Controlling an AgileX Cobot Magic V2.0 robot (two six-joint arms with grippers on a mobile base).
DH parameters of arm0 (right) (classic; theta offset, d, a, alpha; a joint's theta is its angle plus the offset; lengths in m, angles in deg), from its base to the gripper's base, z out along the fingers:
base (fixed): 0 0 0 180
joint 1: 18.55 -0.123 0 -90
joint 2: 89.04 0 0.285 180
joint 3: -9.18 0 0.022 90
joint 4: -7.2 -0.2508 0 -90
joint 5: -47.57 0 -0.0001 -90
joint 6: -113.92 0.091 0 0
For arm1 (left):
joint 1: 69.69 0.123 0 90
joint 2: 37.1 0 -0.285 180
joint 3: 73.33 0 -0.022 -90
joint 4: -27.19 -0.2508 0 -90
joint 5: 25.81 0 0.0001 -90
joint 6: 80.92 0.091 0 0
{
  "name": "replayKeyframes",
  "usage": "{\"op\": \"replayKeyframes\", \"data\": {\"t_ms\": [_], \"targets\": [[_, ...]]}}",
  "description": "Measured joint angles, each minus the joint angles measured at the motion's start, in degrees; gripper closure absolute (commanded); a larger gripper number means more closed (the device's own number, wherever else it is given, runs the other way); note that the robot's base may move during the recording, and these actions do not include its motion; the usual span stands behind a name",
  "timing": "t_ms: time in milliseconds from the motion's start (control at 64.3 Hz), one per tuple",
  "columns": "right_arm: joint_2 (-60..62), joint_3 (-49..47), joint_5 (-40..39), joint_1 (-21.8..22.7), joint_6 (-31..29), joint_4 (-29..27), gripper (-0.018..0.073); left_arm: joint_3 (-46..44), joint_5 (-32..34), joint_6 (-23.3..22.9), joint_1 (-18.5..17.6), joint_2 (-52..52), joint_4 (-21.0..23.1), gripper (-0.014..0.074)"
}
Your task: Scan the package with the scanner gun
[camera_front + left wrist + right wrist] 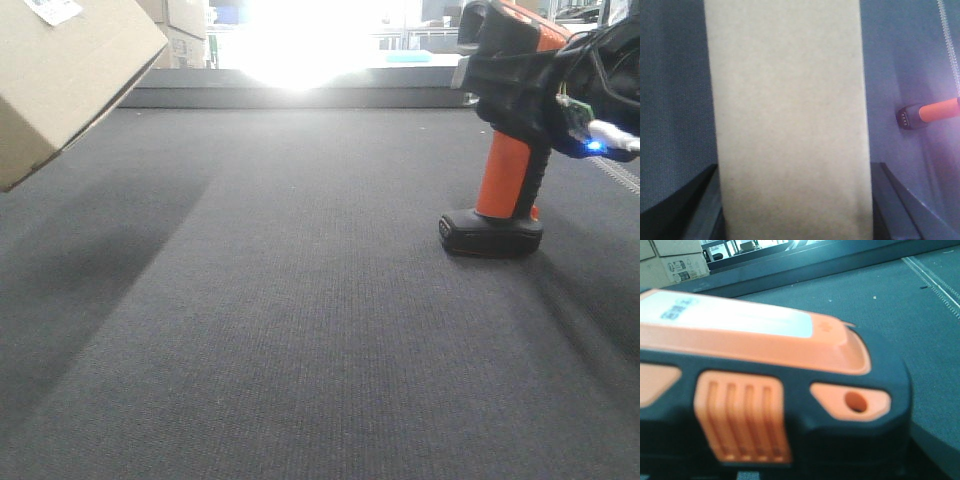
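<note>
I see the package (70,75) at the upper left of the front view, a plain tan cardboard box held tilted, clear of the dark mat (300,300), with a corner of a white label (52,8) cut off by the frame edge; its dark print is too small for me to read. From the left wrist camera its bare tan face fills the middle of the picture, and the left gripper (795,200) clamps it, dark fingers (695,210) pressed against both sides. Well apart from it, at the right, the scanner gun (507,180) stands upright on its flat black base on the mat, orange handle rising to a black and orange head. The right wrist camera sits very close to that head, showing orange ribbed panels and a pale sticker (735,315) whose marking is blurred beyond reading. The right gripper (545,95) reaches in from the right edge around the head, a blue light (596,147) glowing on it; it grips the gun. Stacked cartons (675,265) stand behind, their print illegible.
</note>
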Motion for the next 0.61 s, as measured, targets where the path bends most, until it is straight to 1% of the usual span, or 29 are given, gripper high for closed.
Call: {"op": "replayKeyframes", "data": {"t_ms": [16,31,233,296,436,607], "targets": [[0.0,0.0,0.0,0.0,0.0,0.0,0.0704,0.0,0.0,0.0,0.0,0.0,0.0,0.0707],[0.0,0.0,0.0,0.0,0.0,0.0,0.0725,0.0,0.0,0.0,0.0,0.0,0.0,0.0707],[0.0,0.0,-1.6,0.0,-0.1,-0.2,0.0713,0.0,0.0,0.0,0.0,0.0,0.0,0.0707],[0.6,0.0,-2.0,0.0,-1.2,-0.3,0.0713,0.0,0.0,0.0,0.0,0.0,0.0,0.0707],[4.7,-0.2,-1.3,0.0,-9.6,-0.6,0.0713,0.0,0.0,0.0,0.0,0.0,0.0,0.0707],[10.7,-3.4,5.9,0.0,-25.8,-0.8,0.0713,0.0,0.0,0.0,0.0,0.0,0.0,0.0707]]}}
